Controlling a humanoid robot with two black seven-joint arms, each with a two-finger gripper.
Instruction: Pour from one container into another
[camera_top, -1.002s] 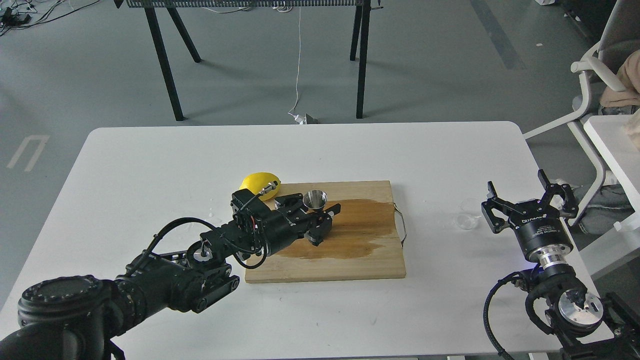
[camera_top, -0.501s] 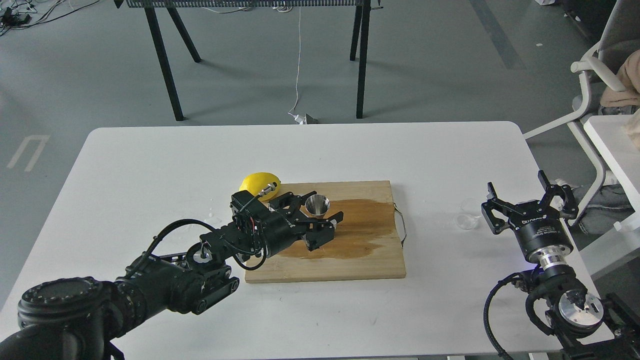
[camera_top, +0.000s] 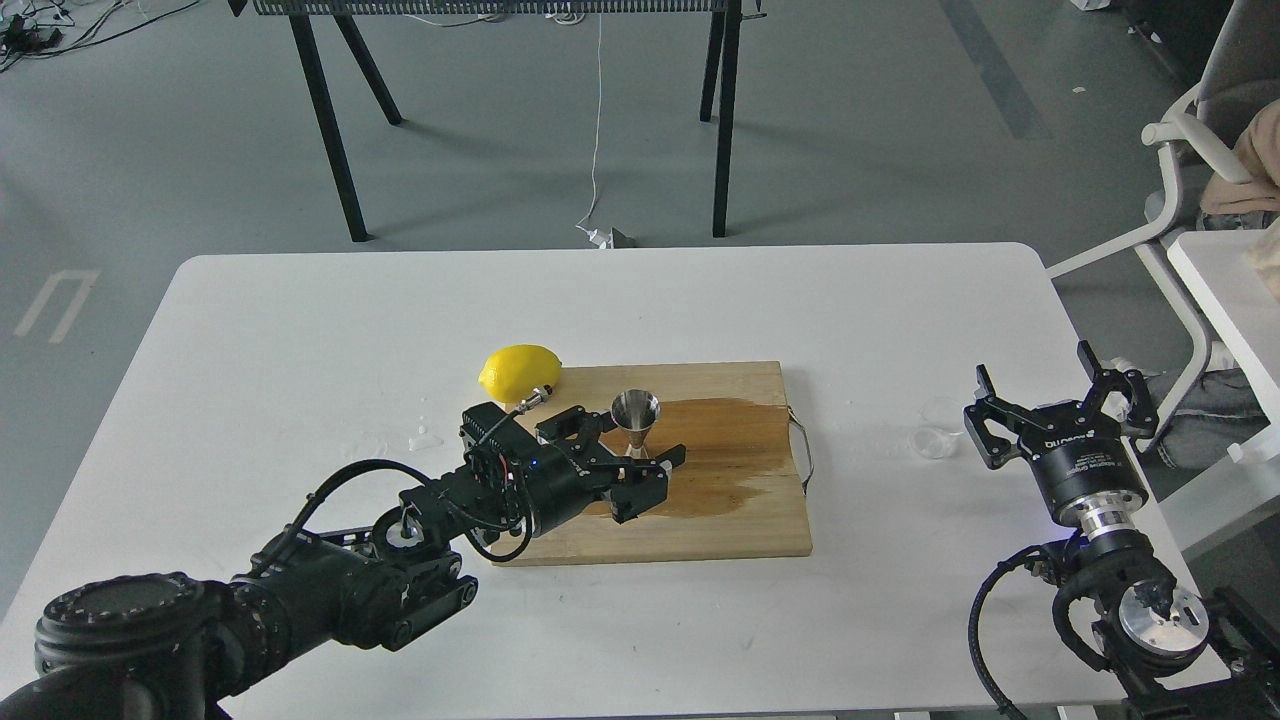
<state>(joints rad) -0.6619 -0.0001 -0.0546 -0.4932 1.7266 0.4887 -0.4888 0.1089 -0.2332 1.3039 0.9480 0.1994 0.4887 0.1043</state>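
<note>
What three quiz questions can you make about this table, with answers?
1. Which fruit lies beside the wooden board?
2. True or false: the left gripper is shut on the jigger.
3. Where is the clear cup: A on the board, B on the table near the right gripper?

Key: 1 the lemon. 2 false, its fingers are spread and the jigger stands free. 3 B.

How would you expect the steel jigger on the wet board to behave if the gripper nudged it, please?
The jigger stands on a small foot with a narrow waist, so it probably tips easily. The dark wet patch on the cutting board suggests it may also slide.
</note>
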